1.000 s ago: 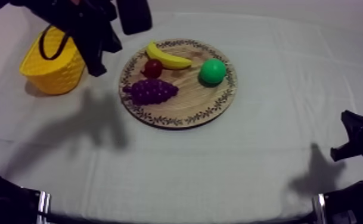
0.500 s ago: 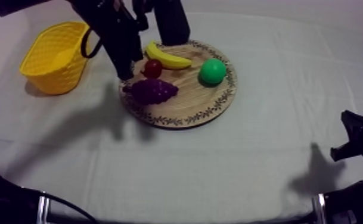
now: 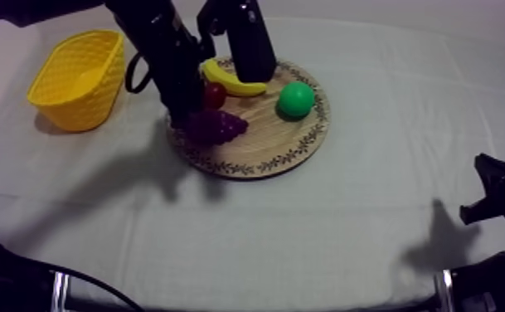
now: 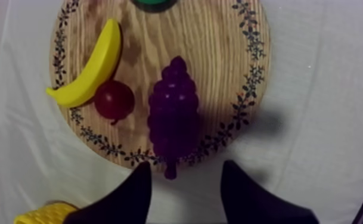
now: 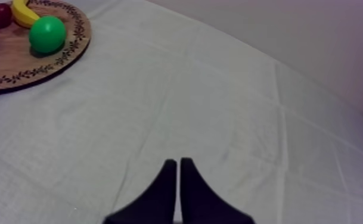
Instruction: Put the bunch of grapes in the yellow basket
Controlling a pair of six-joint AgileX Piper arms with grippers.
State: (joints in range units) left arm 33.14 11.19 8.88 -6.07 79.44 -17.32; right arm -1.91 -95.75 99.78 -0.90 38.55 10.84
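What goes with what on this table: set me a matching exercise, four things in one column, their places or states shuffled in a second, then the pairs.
Things
1. bunch of grapes
2. banana
3. yellow basket
4. right gripper

Places or states
A. shut, over bare cloth
B. on the cloth, off the wooden board
C. on the board, just ahead of the open left gripper
D. yellow, lying on the board

Pairs: 1-C, 2-D, 3-B, 4-A
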